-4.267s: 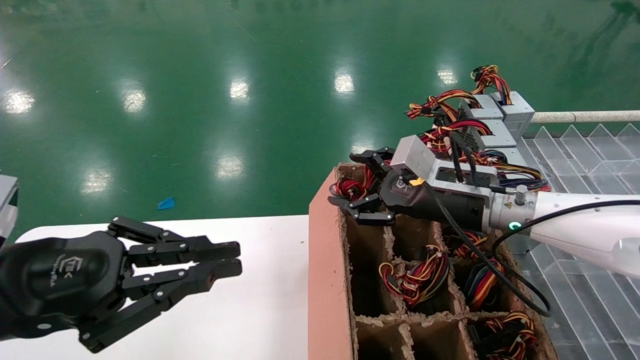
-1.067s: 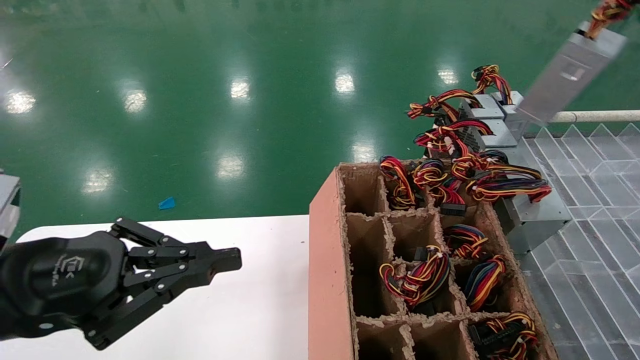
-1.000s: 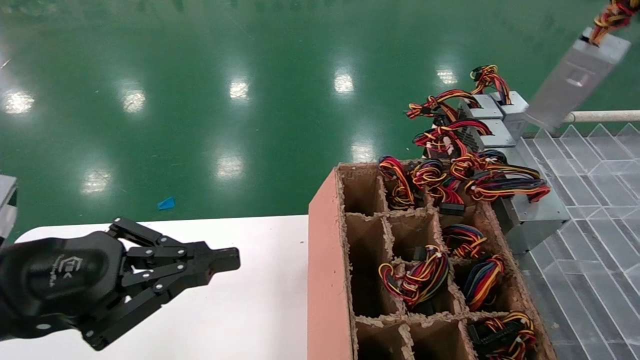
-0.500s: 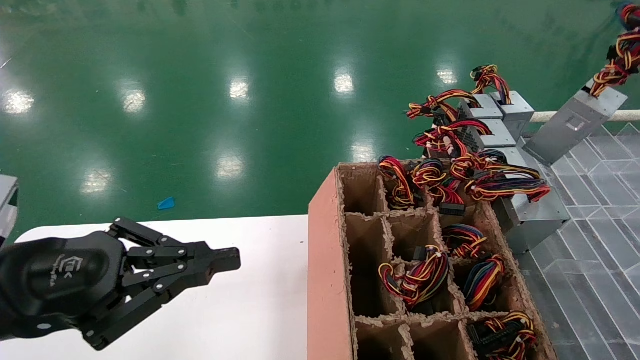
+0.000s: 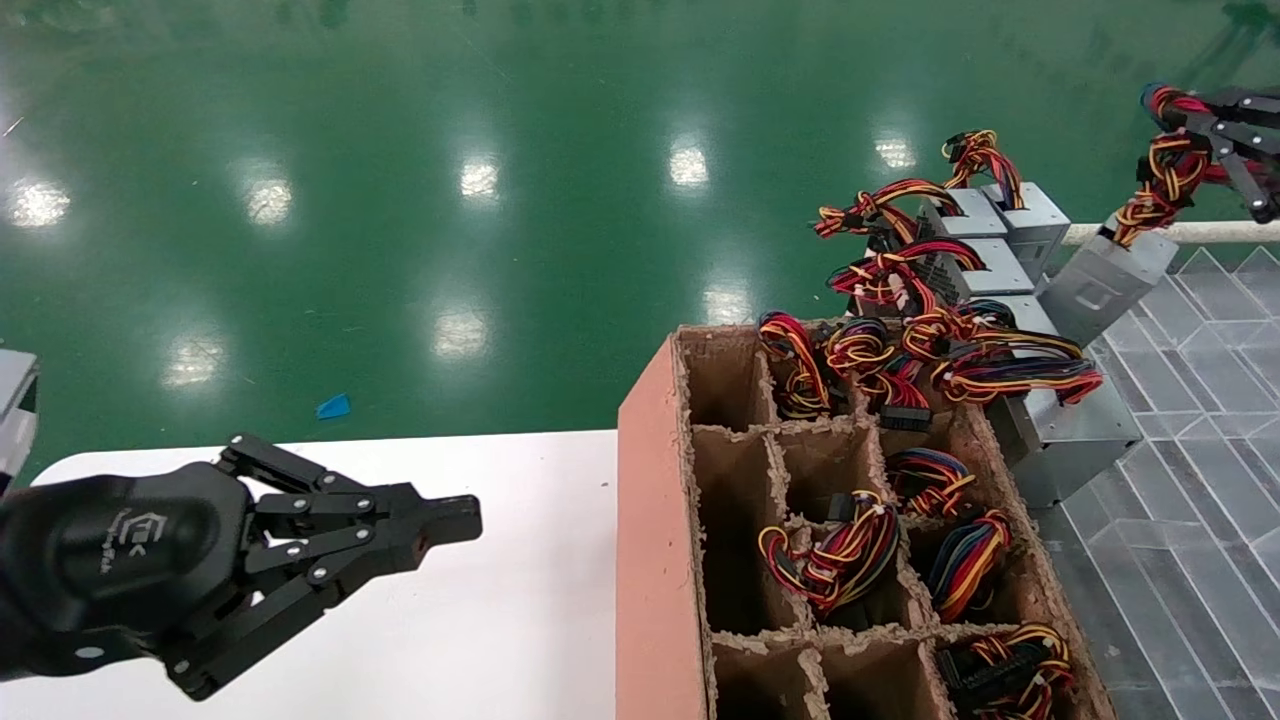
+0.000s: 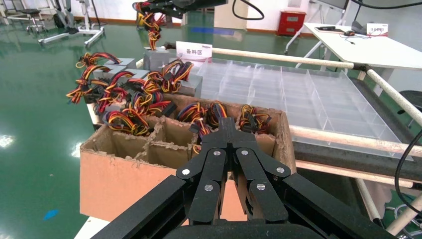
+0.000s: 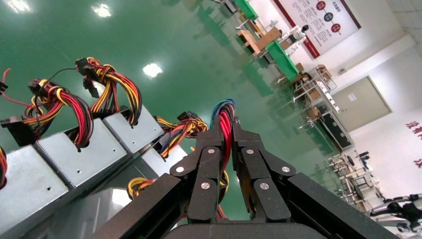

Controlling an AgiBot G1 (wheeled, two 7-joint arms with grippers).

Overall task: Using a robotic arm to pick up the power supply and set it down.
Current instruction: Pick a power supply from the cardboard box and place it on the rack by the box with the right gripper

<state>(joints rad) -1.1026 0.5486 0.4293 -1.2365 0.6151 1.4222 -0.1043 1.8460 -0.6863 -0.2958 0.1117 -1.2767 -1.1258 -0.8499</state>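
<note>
power supply (image 5: pixel 1108 280) lifted by its wire bundle (image 5: pixel 1160 180), clamped in right gripper (image 5: pixel 1215 130); set-down on clear tray (image 5: pixel 1200 400) pending; left gripper (image 5: pixel 440 525) parked, clenched.

Factory or assembly workshop floor. Glossy green epoxy floor (image 5: pixel 400 150) reflecting overhead lights. White worktable (image 5: pixel 500 600) beside a divided cardboard carton (image 5: pixel 655 520) stocked with wired units in its cells. Past the carton's far edge, a row of grey power supply boxes (image 5: pixel 1000 235) on a clear plastic compartment tray (image 6: pixel 298 94). A sign with Chinese characters (image 6: pixel 193 51) stands at the tray's far edge. More white tables (image 6: pixel 368 45), a red cabinet (image 6: pixel 290 22) and rolling stands (image 6: pixel 74 25) in the background. Wall poster (image 7: pixel 318 20), green benches (image 7: pixel 278 55) and a grey door (image 7: pixel 361 102) farther off.
</note>
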